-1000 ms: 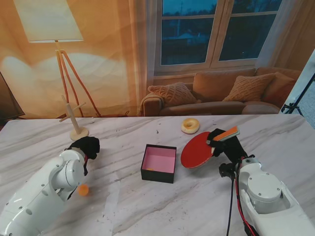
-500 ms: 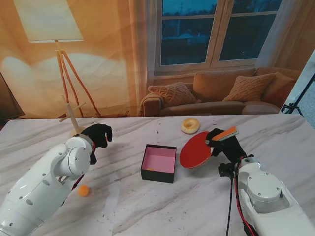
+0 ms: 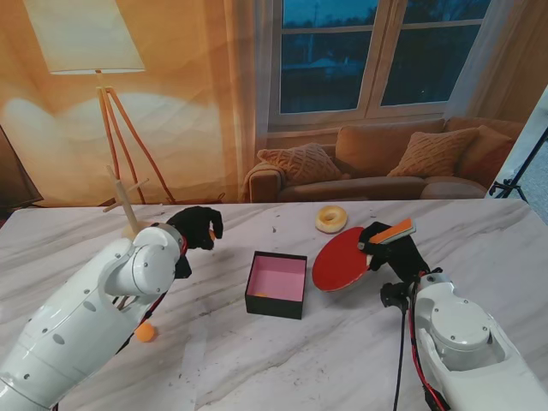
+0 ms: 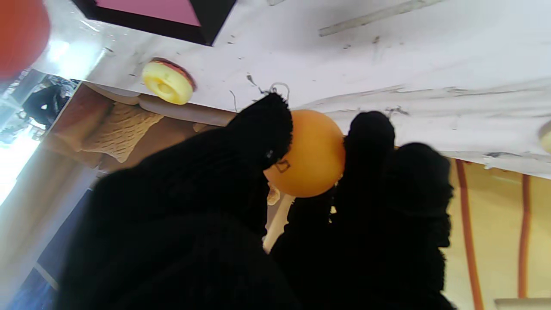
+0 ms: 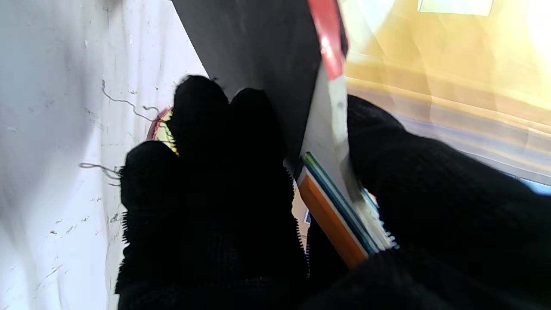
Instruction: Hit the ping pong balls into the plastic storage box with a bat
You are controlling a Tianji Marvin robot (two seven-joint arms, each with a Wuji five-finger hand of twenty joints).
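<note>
My left hand [image 3: 197, 228], in a black glove, is raised above the table left of the box and is shut on an orange ping pong ball [image 4: 308, 153], pinched between the fingertips [image 4: 262, 129]. The black box with a pink inside [image 3: 277, 283] stands at the table's middle; a small orange ball [image 3: 260, 295] lies in its near left corner. Another orange ball [image 3: 145, 331] lies on the table beside my left forearm. My right hand [image 3: 390, 253] is shut on the handle of the red bat [image 3: 341, 265], whose blade is held just right of the box.
A yellow ring-shaped toy [image 3: 331, 219] lies beyond the bat near the far edge. A small wooden peg stand [image 3: 127, 208] rises at the far left, partly behind my left arm. The marble table [image 3: 282, 360] stretches wide in front of the box.
My left hand has risen and swung right toward the box with the ball in its fingers. The bat has barely shifted. The ball on the table has stayed put.
</note>
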